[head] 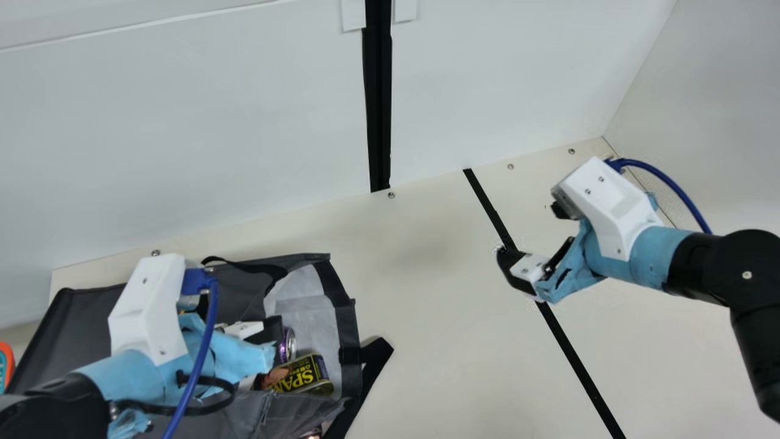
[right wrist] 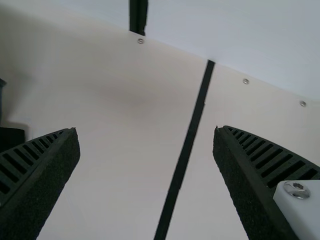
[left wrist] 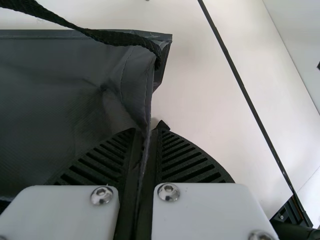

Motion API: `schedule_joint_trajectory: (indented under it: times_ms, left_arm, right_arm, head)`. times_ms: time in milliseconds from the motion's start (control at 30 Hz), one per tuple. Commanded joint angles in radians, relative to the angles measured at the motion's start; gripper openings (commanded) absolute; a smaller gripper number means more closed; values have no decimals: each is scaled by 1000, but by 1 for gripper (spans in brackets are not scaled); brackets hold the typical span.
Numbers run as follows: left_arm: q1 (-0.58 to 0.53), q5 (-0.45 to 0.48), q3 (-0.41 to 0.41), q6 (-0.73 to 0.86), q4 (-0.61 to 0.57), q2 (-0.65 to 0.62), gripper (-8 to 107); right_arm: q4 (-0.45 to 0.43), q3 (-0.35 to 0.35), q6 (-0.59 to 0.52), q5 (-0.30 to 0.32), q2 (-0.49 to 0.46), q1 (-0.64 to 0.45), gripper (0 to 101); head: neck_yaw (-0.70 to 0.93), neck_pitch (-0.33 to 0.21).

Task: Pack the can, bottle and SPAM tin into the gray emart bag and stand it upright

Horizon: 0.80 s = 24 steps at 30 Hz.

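The gray bag (head: 347,329) lies on its side at the main view's lower left, its pale-lined mouth facing right. Inside that mouth the SPAM tin (head: 304,374) rests on its side, with the purple can (head: 288,345) just behind it. My left gripper (head: 271,332) is over the bag, close to the can. In the left wrist view, the left gripper (left wrist: 146,137) is shut on a fold of the gray bag (left wrist: 65,95). My right gripper (head: 531,239) hangs over the table to the right, away from the bag; the right gripper (right wrist: 146,135) is open with nothing between its fingers. I cannot make out the bottle.
A black strap (head: 372,366) of the bag extends onto the table (head: 439,305) beside its mouth. An orange and teal object (head: 5,364) shows at the left edge. A black line (head: 573,353) crosses the table below my right gripper, and white walls (head: 183,134) stand behind.
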Motion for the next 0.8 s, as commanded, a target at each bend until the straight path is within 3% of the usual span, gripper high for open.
schedule_joint_trajectory:
  times_ms: [0, 367, 767]
  left_arm:
    - [0, 0, 0, 0, 0, 0, -8]
    - [0, 0, 0, 0, 0, 0, -8]
    - [0, 0, 0, 0, 0, 0, -8]
  right_arm:
    - [-38, -3, 44, -13, -10, -12, 95]
    - [-266, -18, 272, -39, -81, -52, 95]
    - [-531, -60, 561, 54, -152, -41, 95]
  head:
    - [-1, -23]
    - [-1, -23]
    - [-1, -23]
